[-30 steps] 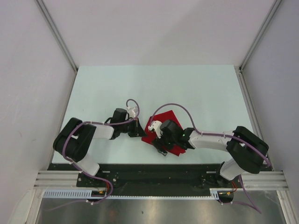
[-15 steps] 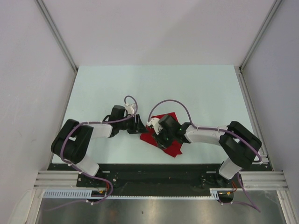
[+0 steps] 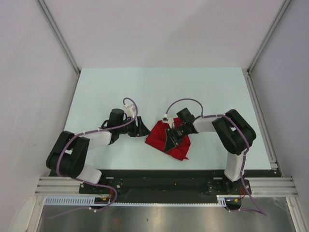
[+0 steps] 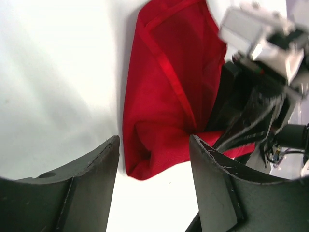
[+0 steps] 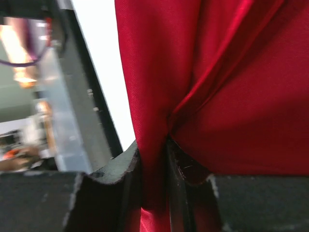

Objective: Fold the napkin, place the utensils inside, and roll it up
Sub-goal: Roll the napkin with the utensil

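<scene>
- The napkin (image 3: pixel 155 134) lies rumpled on the table (image 3: pixel 145 87), bunched into creases rather than a clean fold.
- The right gripper (image 3: pixel 172 137) sits at the napkin's front edge. Its wrist camera shows the jaws clamped tight on a raised edge of the red cloth.
- The left gripper (image 3: pixel 143 129) hangs just beside the napkin's left edge with its jaws spread and nothing between them. From its wrist camera, the napkin's near corner lies just ahead of the fingers (image 4: pixel 208 169), apparently not touching them.
- I see no utensils anywhere around the napkin. Whether they are tucked under the cloth, I cannot tell.
- To my eye this is the folding step: one claw has a pinch of cloth, while the other waits at the napkin's edge.
- Next, the right gripper should carry its pinch across the napkin and lay it down flat, so that edge meets edge.
- The left gripper would do well to pin or take the napkin's left corner, or the whole cloth may slide along with the pull.
- The pinch looks to be on the napkin's front edge, not a corner, so the fold may come out crooked unless the grip moves nearer a corner.
</scene>
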